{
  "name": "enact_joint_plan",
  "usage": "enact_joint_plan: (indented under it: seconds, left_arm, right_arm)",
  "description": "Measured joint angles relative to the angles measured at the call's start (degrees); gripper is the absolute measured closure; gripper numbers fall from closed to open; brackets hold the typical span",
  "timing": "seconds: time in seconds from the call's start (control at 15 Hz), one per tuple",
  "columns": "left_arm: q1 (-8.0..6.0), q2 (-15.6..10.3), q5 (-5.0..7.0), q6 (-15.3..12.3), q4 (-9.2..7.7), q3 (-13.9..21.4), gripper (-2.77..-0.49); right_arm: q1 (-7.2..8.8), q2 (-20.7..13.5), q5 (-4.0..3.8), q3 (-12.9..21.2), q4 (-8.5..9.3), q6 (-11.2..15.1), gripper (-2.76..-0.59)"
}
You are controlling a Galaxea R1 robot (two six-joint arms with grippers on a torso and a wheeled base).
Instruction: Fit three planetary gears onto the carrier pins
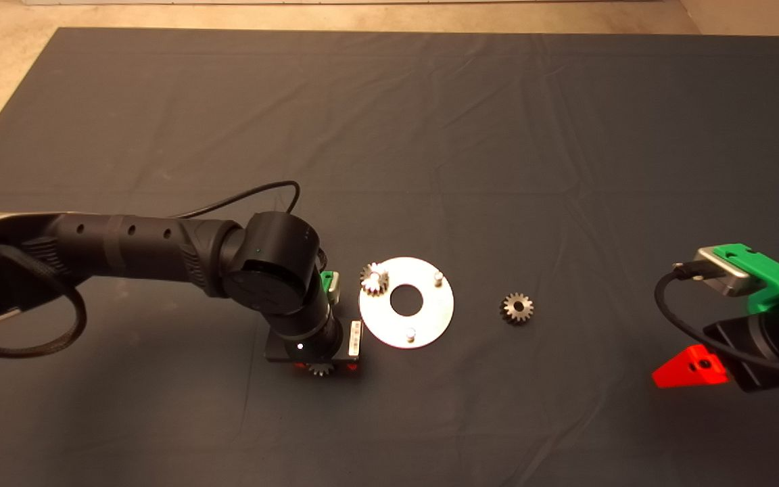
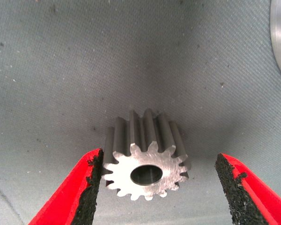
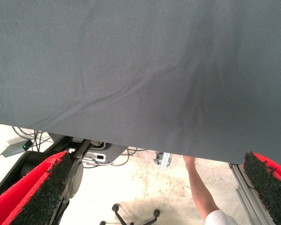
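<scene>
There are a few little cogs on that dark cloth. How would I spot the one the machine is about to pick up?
Find the shiny round disc in the middle of the dark mat, then look just off its edge nearest the black arm from the left. There a small gear lies on the mat between the left gripper's open red fingers. Unlike it, one gear sits on a disc pin, and another gear lies alone across the disc.

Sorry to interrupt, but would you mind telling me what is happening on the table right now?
The left gripper is down at the mat with its fingers open around a gear, which lies beside the carrier disc. One gear already sits on a pin; two pins are bare. A third gear lies loose on the mat to the disc's right. The right gripper waits at the lower right edge.
</scene>
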Motion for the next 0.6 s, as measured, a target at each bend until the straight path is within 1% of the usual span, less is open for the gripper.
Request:
enact_joint_plan:
  seconds: [0.07,0.13,0.27,0.33,0.53,0.6]
  left_arm:
    - [0.0,0.0,0.01,0.0,0.09,-0.05,-1.66]
    - [0.0,0.0,0.06,0.02,0.15,-0.05,-1.56]
    - [0.0,0.0,0.11,0.02,0.25,-0.05,-1.49]
    - [0.0,0.0,0.12,0.05,0.26,-0.05,-1.39]
    - [0.0,0.02,0.12,0.06,0.27,-0.05,-1.33]
    - [0.0,0.0,0.12,0.3,0.26,-0.05,-1.24]
  right_arm:
    - [-0.02,0.0,0.0,0.0,0.02,0.0,-2.75]
    - [-0.02,0.0,0.0,0.0,0.04,0.0,-2.75]
    - [-0.02,0.0,0.0,0.0,0.04,0.0,-2.75]
    - [0.0,0.0,0.0,0.0,0.06,0.0,-2.75]
    - [-0.02,0.0,0.0,0.0,0.11,0.0,-2.75]
    - [-0.02,-0.02,0.0,0.0,0.11,0.0,-2.75]
